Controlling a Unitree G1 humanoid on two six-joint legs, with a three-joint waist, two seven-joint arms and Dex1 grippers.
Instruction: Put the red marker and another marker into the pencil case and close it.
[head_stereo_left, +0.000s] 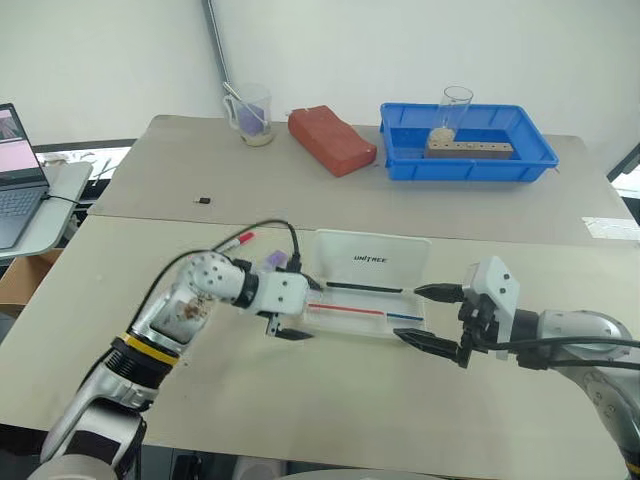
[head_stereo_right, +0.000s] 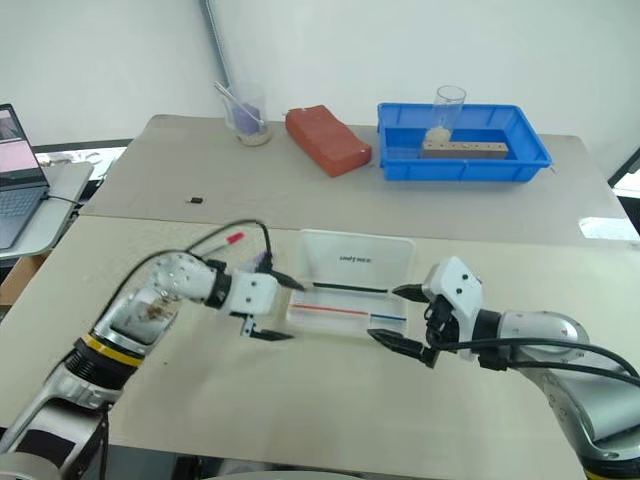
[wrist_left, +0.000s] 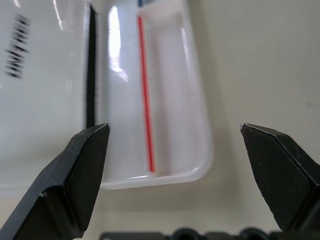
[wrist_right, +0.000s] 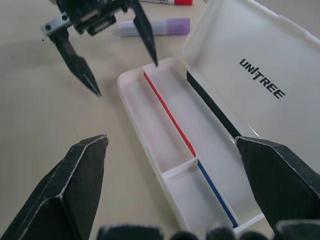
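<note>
The pencil case (head_stereo_left: 352, 322) lies open mid-table, its "UNITREE" lid (wrist_right: 260, 75) tilted back. A thin red stripe (wrist_right: 167, 112), a thin blue stripe (wrist_right: 215, 192) and a black stripe run along the inside of the case. Just beyond its left end, the red marker (head_stereo_left: 238, 240) and the lavender highlighter (wrist_right: 155, 27) rest on the table. My left gripper (head_stereo_left: 303, 310) hangs open over the case's left end with nothing between its fingers. At the case's right end my right gripper (head_stereo_left: 408, 313) stands open and empty.
At the back stand a blue tray (head_stereo_left: 465, 160) holding a glass and a wooden block, a red-brown block (head_stereo_left: 331, 139) and a clear cup (head_stereo_left: 251, 115). A laptop (head_stereo_left: 18, 170) sits far left. A small black item (head_stereo_left: 203, 200) lies on the far table.
</note>
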